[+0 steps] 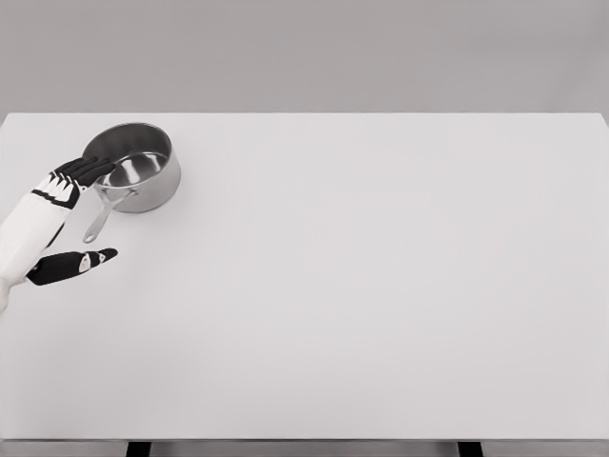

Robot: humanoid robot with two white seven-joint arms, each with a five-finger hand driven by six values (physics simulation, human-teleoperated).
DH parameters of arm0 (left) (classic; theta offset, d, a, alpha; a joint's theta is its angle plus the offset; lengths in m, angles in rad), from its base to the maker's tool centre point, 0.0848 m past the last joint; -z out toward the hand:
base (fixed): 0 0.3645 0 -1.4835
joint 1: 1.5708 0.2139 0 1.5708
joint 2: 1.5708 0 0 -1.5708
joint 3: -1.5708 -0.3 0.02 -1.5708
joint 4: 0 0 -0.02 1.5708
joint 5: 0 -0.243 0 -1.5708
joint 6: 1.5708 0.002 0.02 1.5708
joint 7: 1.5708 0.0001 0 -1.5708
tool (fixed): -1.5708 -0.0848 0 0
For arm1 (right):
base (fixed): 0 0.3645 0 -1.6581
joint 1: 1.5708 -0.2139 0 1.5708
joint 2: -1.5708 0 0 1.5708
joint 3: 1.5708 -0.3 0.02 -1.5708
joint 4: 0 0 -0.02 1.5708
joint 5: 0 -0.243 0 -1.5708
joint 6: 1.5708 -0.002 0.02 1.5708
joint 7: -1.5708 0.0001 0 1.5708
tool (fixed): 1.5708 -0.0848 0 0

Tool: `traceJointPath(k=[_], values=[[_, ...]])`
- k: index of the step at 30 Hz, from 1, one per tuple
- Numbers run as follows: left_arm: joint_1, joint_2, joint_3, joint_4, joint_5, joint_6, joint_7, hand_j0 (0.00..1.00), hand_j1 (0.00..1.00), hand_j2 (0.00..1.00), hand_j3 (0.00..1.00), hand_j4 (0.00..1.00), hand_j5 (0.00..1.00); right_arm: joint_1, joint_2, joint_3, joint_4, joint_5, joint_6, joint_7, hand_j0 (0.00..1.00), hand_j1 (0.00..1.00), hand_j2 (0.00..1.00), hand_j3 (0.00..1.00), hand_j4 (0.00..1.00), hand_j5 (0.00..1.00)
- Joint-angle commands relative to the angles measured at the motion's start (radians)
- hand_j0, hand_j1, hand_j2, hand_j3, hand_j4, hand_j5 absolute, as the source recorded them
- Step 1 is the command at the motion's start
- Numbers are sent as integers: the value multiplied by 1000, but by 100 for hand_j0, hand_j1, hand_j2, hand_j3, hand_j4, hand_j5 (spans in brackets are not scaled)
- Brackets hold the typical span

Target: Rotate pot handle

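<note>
Steel pot (133,164) is sitting near the far left corner of the white table (381,286), its open bowl showing only bare, shiny metal inside. Its handle (103,215) is pointing toward me and slightly to the left, lying low over the tabletop. My left hand (59,214) is reaching in from the left edge with its fingers spread, holding nothing. My fingertips (95,169) are above the pot, reaching over its left rim, while my thumb (81,263) is sticking out well apart, nearer to me than the handle's end. I am not gripping the handle.
</note>
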Motion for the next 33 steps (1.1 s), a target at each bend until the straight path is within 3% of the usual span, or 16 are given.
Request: traceJointPath(k=[1, 9, 11, 13, 19, 22, 26, 33], values=[[0, 0, 0, 0, 7, 1, 1, 100, 100, 100, 100, 100, 100, 0, 0, 0, 0, 0, 0, 0, 100, 100, 100, 100, 100, 100], [-6, -8, 5, -5, 5, 1, 1, 100, 100, 100, 100, 100, 100, 0, 0, 0, 0, 0, 0, 0, 100, 100, 100, 100, 100, 100], [-55, -8, 8, -2, -2, 1, -13, 100, 100, 100, 100, 100, 100, 0, 0, 0, 0, 0, 0, 0, 100, 100, 100, 100, 100, 100], [-77, -11, 15, -3, -10, 1, -139, 100, 100, 100, 100, 100, 100, 0, 0, 0, 0, 0, 0, 0, 100, 100, 100, 100, 100, 100], [-146, -11, 12, -8, -47, 1, -320, 100, 100, 100, 100, 100, 100, 0, 0, 0, 0, 0, 0, 0, 100, 100, 100, 100, 100, 100], [-227, -55, 6, -8, -208, 1, -329, 100, 100, 100, 100, 100, 100, 0, 0, 0, 0, 0, 0, 0, 100, 100, 100, 100, 100, 100], [-275, -58, -14, -10, -234, 1, -331, 100, 100, 100, 100, 100, 100, 0, 0, 0, 0, 0, 0, 0, 100, 100, 100, 100, 100, 100], [-282, -57, -75, -10, -289, 1, -320, 100, 100, 100, 100, 100, 100, 0, 0, 0, 0, 0, 0, 0, 100, 100, 100, 100, 100, 100]])
